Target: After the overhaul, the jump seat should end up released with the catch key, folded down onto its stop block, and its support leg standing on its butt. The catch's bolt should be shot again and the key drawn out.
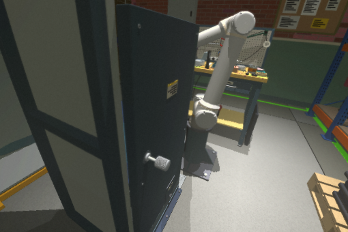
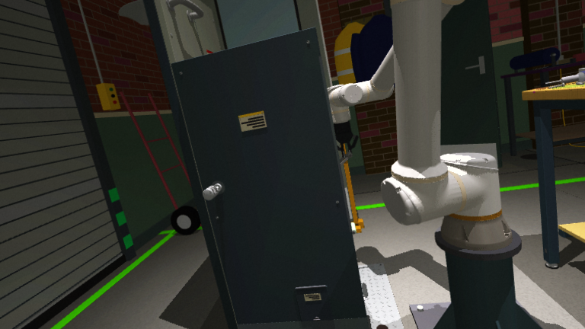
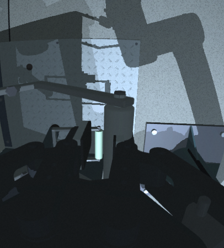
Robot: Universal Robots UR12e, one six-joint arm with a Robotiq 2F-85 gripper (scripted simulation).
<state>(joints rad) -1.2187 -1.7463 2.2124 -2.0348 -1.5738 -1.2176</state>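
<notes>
My gripper (image 2: 346, 144) hangs behind the far edge of the dark upright panel (image 2: 267, 179), pointing down. In the background beyond it is an orange bar, which runs down to a foot near the floor (image 2: 358, 224). In the wrist camera a grey post (image 3: 117, 137) rises between my fingers, with a dark arm (image 3: 84, 93) bolted across its top. A small pale cylinder (image 3: 98, 144) stands just left of the post. A knurled knob, the catch key (image 1: 157, 161), sticks out of the panel's near face. The seat itself is hidden behind the panel. The gripper is open and holds nothing.
Behind the work stands a brick wall with a workbench (image 1: 238, 73) and pegboard. The robot's pedestal (image 2: 474, 274) stands right of the panel on a floor plate. A checker plate (image 2: 379, 291) lies by the panel's foot. A pallet (image 1: 327, 200) sits at the right.
</notes>
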